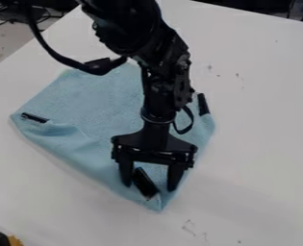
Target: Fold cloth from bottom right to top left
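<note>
The light blue cloth (102, 105) lies on the white table as a rough diamond, with one corner toward the lower middle of the view. Soft wrinkles run along its lower left side. Over that near corner hangs the black gripper (148, 185), its two fingers spread apart and pointing down. Between them a small black piece (145, 183) rests on the cloth near the corner. Whether the fingertips touch the cloth, I cannot tell. The arm hides part of the cloth's upper right.
Another black piece (34, 117) sits at the cloth's left corner, and a third (203, 104) at its right edge. The white table (263, 96) extends around the cloth. A black and orange object (3, 239) is at the bottom left; cables lie beyond the table at the upper left.
</note>
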